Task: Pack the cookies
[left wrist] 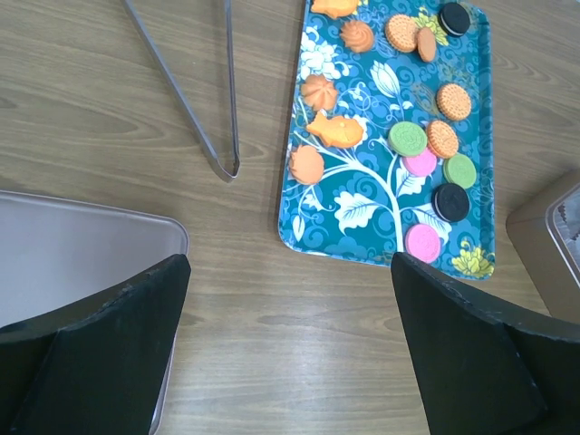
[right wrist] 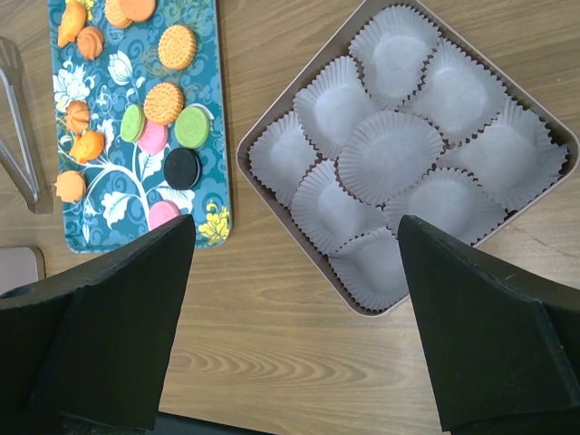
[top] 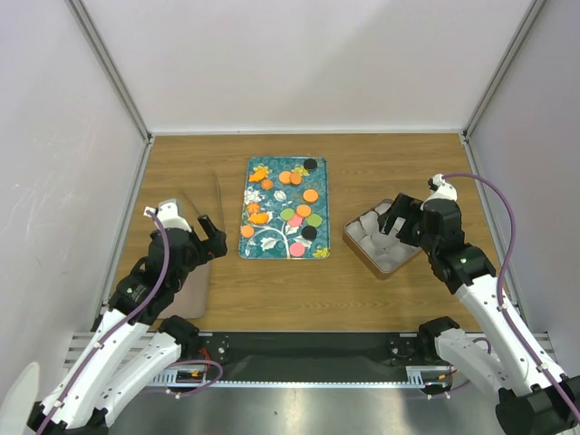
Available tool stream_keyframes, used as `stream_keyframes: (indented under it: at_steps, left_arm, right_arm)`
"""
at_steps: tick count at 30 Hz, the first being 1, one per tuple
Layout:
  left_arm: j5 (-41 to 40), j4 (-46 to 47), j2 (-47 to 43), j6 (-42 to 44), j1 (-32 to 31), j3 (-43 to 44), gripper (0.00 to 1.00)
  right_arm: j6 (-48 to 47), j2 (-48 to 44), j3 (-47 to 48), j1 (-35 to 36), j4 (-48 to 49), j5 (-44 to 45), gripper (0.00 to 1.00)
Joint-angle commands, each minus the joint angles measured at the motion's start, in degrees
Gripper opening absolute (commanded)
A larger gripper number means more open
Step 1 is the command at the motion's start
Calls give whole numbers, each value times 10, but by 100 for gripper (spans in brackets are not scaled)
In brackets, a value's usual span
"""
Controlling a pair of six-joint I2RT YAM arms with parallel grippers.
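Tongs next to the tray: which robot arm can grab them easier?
Left, most likely. The tongs lie on the left side of the teal tray, just ahead of the open left gripper. The right gripper hangs over the box of paper cups, across the tray.

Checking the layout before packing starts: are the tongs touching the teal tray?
Apart. The left wrist view shows a strip of bare wood between the tip of the tongs and the left edge of the tray.
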Motion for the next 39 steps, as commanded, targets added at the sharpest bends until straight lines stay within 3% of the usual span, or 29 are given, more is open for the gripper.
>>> stream_keyframes:
  at_steps: [1,9,13,23,30,39]
  left_arm:
    - [-23,3,3,-14,3,-1,100]
    - [-55,36,73,2,16,37,100]
    - [16,46,189,4,120,88,92]
    - [48,94,493,43,218,244,72]
    - [26,102,637,66,241,321,69]
    - [42,106,744,76,281,370,70]
  right_arm:
    - [-11,-11,8,2,16,-5,100]
    - [-33,9,20,1,23,-53,100]
    - [-32,35,28,1,32,-96,100]
    - [-21,68,27,1,50,-170,100]
    - [-36,44,26,2,29,-176,100]
    - [-45,21,13,1,7,-187,100]
